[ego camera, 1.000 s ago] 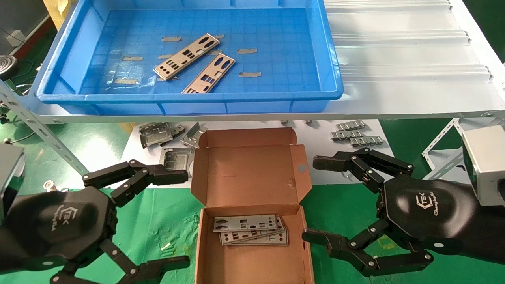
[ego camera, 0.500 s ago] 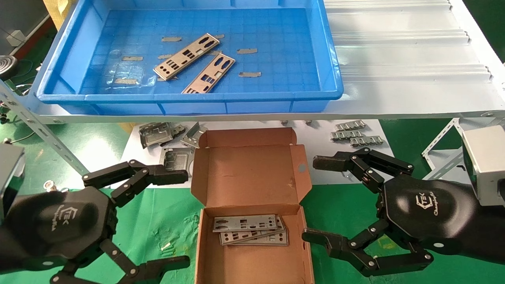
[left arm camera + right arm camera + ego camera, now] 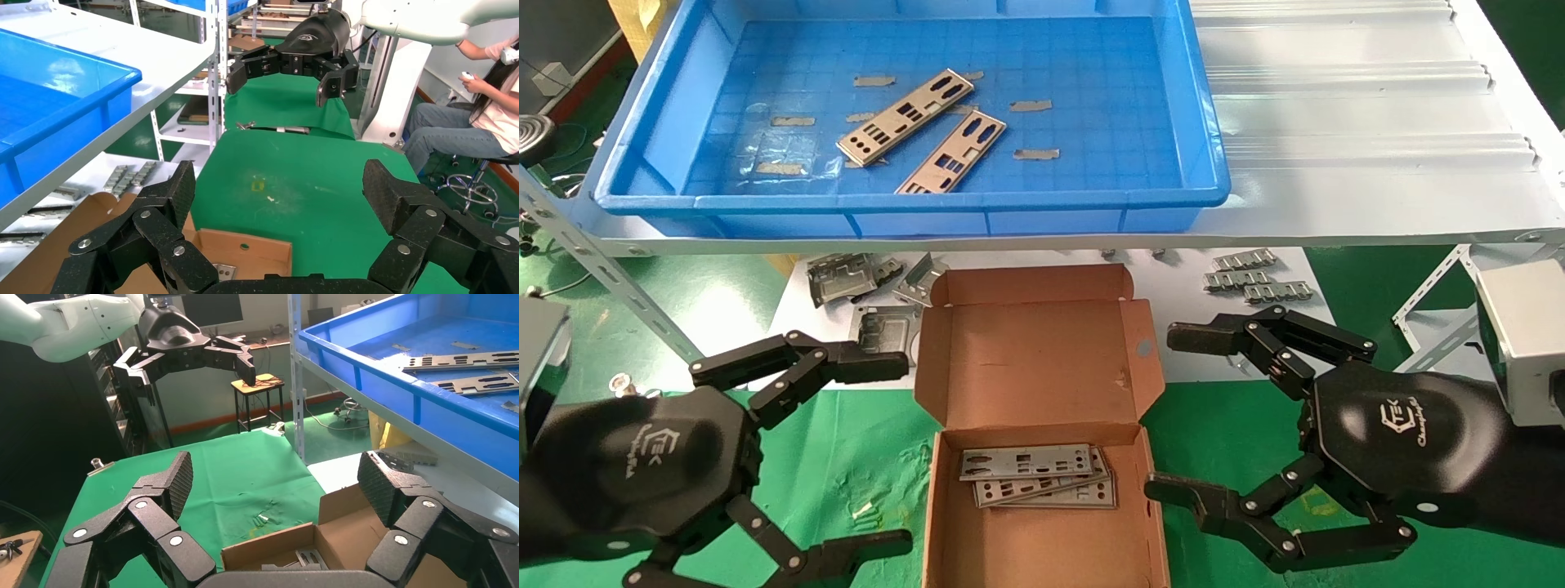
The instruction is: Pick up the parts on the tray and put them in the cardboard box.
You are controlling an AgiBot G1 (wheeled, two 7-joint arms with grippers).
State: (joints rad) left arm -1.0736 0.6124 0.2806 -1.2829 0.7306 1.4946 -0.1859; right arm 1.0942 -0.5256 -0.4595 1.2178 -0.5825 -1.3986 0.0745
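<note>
Two silver parts [image 3: 905, 117] [image 3: 952, 153] lie side by side in the blue tray [image 3: 911, 200] on the white shelf; the right wrist view shows them as parts [image 3: 465, 360] too. The open cardboard box [image 3: 1042, 539] sits below on the green cloth with a small stack of parts [image 3: 1037, 475] inside. My left gripper [image 3: 891, 453] hangs open just left of the box, nothing in it. On the box's right side my right gripper [image 3: 1173, 412] is open and empty as well. In the wrist views, the left gripper [image 3: 278, 196] and the right gripper [image 3: 275, 484] both show spread jaws over the cloth.
Grey metal socket frames [image 3: 846, 279] lie on a white sheet left of the box's lid; ribbed silver clips [image 3: 1254, 278] lie to its right. A ribbed white sheet [image 3: 1361, 106] covers the shelf right of the tray. Slotted shelf legs [image 3: 601, 269] slant down on both sides.
</note>
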